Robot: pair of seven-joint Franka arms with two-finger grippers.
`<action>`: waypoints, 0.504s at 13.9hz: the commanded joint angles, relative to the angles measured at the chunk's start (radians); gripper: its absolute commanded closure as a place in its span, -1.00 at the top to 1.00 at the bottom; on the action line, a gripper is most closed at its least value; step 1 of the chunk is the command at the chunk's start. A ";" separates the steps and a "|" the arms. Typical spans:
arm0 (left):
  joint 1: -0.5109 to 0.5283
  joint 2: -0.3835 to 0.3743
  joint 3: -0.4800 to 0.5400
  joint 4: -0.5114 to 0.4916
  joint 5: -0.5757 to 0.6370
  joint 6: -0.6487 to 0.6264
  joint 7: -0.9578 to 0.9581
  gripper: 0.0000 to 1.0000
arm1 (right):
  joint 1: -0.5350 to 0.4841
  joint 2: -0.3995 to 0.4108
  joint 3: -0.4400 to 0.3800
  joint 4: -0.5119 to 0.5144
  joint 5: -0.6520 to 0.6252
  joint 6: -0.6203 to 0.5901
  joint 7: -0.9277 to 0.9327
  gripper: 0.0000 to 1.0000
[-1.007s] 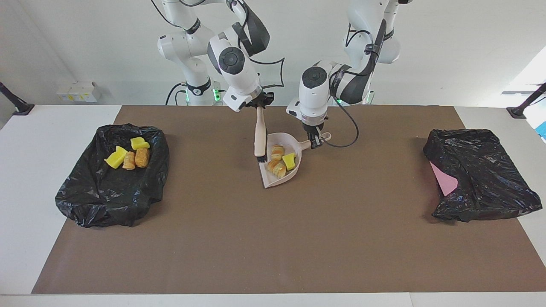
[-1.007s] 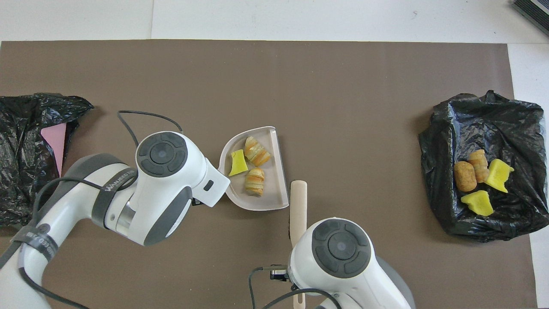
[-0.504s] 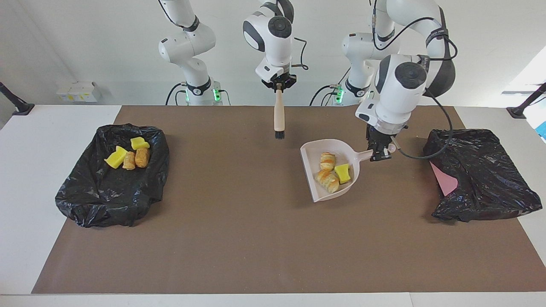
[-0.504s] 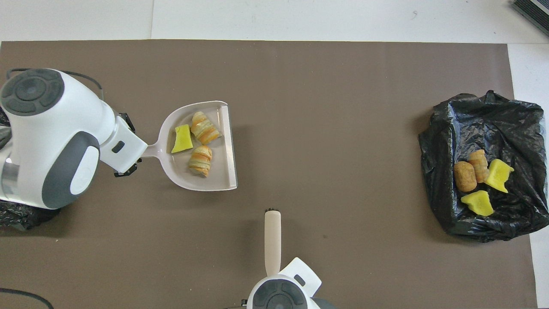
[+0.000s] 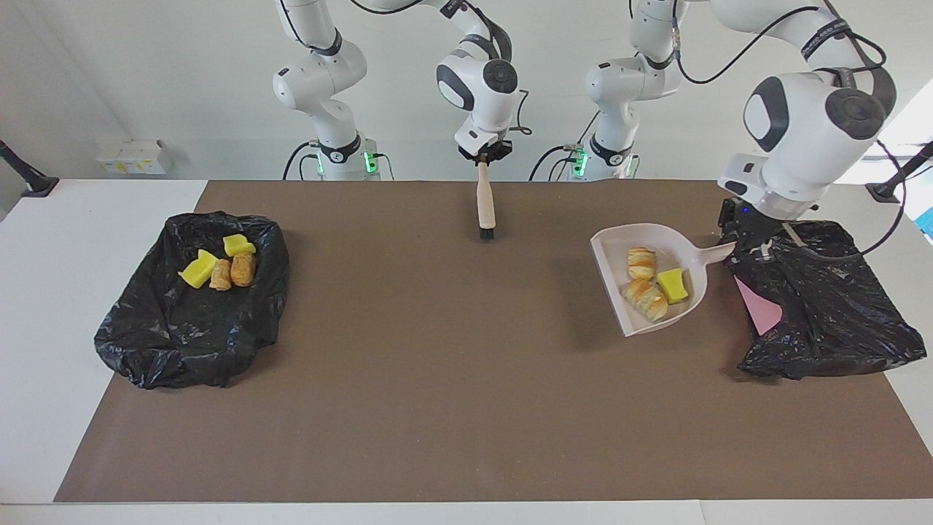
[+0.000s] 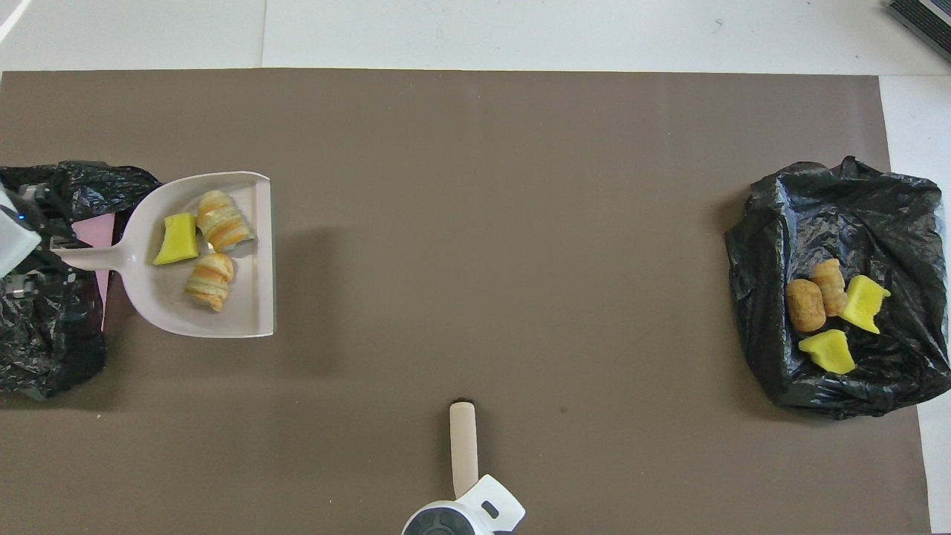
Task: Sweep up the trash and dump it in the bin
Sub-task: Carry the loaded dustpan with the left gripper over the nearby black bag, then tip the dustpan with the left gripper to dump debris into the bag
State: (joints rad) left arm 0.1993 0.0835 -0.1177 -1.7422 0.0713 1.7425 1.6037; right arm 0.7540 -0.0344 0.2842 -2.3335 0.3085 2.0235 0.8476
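Left gripper (image 5: pixel 751 244) jaws clamped on dustpan (image 5: pixel 619 295) handle, three trash lumps (image 5: pixel 645 299) in pan clear of jaws, right gripper (image 5: pixel 485 154) clamped on brush (image 5: pixel 485 208).

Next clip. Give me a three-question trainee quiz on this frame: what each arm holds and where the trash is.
1. True or false: the dustpan is empty.
2. Which gripper holds the brush? A) left gripper B) right gripper
3. Fill in: the dustpan carries ___ pieces of trash.

Key: 1. False. 2. B. 3. Three; the other four lie in the black bag toward the right arm's end.
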 commanded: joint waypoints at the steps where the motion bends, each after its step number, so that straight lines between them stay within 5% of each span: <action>1: 0.122 0.005 -0.013 0.038 0.011 -0.028 0.148 -1.00 | -0.001 -0.030 0.000 -0.033 -0.005 0.024 0.021 -1.00; 7: 0.302 0.021 -0.013 0.066 0.149 0.020 0.312 -1.00 | -0.005 -0.032 0.000 -0.056 0.006 0.073 0.065 -1.00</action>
State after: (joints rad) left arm 0.4658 0.0896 -0.1158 -1.7060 0.1730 1.7514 1.8857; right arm 0.7531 -0.0400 0.2804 -2.3573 0.3086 2.0605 0.8744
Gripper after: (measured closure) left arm 0.674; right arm 0.740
